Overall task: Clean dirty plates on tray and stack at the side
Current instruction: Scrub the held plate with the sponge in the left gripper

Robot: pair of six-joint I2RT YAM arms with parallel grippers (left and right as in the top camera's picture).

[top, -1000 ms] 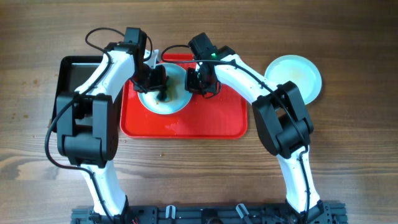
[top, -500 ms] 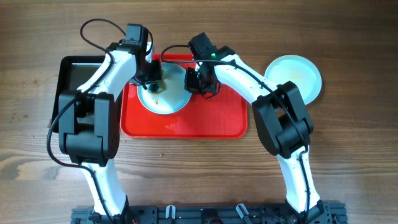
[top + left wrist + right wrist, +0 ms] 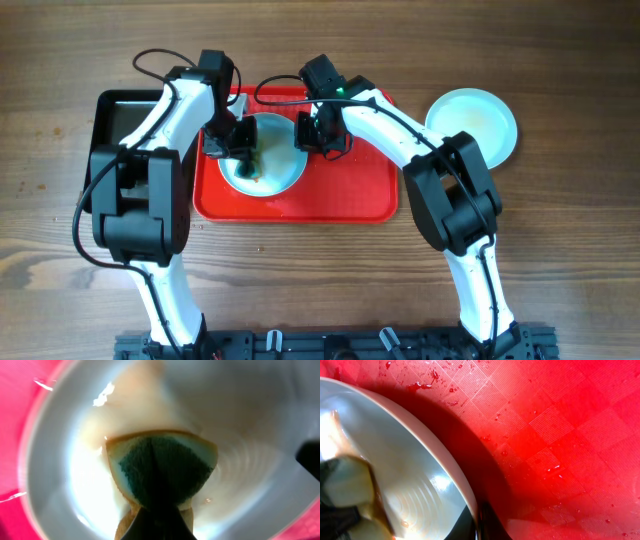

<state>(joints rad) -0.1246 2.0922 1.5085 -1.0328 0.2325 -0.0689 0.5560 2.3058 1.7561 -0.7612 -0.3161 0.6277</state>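
Scrubbing as the step in hand, mid-wipe on one plate. Grips a sponge (image 3: 162,467), green in the middle and yellow at the edges, in the left gripper (image 3: 243,150), clenched hard on it, and presses it into the hollow of the plate (image 3: 285,165). Pins that plate by its rim with the right gripper (image 3: 320,137), clamped there with one finger inside on the white and the other outside over the red. Plate's place: upper left part of the tray (image 3: 340,195), between the two grippers, seemingly tipped up on the right gripper's side, judging by the dark shadow under the rim in the right wrist view. Shows a pale orange film (image 3: 127,405) on the white just above the sponge, so probably not clean yet. Leaves a second plate (image 3: 472,122) on the table (image 3: 560,250) to the right, well apart from the tray; no telling of a third beneath it. Calls next for a sweep of the sponge up across that film under steady pressure, with the rim held fast against any skid or spin. Calls after that for lifting the sponge clear, then a level carry over to the second plate and a gentle set-down on top. Demands a firm pinch throughout: wet, slick rim, easy to lose
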